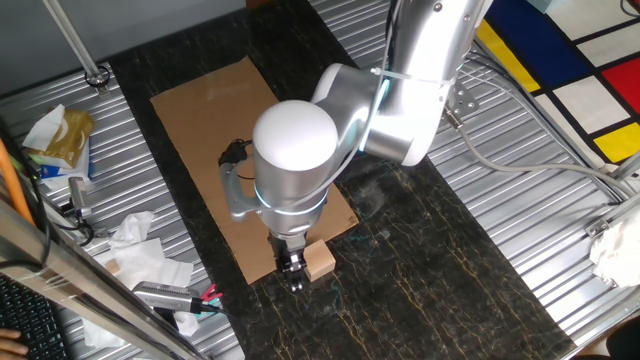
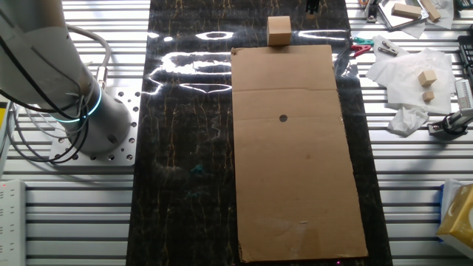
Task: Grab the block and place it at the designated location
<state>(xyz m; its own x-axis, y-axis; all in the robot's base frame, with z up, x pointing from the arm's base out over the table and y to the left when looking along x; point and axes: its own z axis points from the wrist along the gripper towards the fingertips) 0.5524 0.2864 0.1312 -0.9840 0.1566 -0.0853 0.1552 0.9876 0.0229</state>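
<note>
In one fixed view, the arm's pale round wrist housing fills the middle of the frame and the gripper (image 1: 292,272) hangs below it, near the bottom centre. The block (image 1: 319,262) sits on the dark marbled tabletop (image 1: 440,270) just beside the gripper's dark tip, at the lower edge of the cardboard sheet (image 1: 200,110). The fingers stand apart and do not touch the cube. The black dot is covered by the arm here.

In the other fixed view, the block (image 2: 278,31) lies at the top centre of the frame, off the sheet's upper edge. The designated location (image 2: 283,117) shows plainly as 1 black dot in the upper half of the cardboard sheet (image 2: 295,185), well apart from the cube. Only a dark sliver at the top edge may be the gripper.

The step in hand looks like the grasp. To do it well, the gripper should centre over the cube, square to 2 opposite faces, and descend straight before closing, so the cube is not nudged.
</note>
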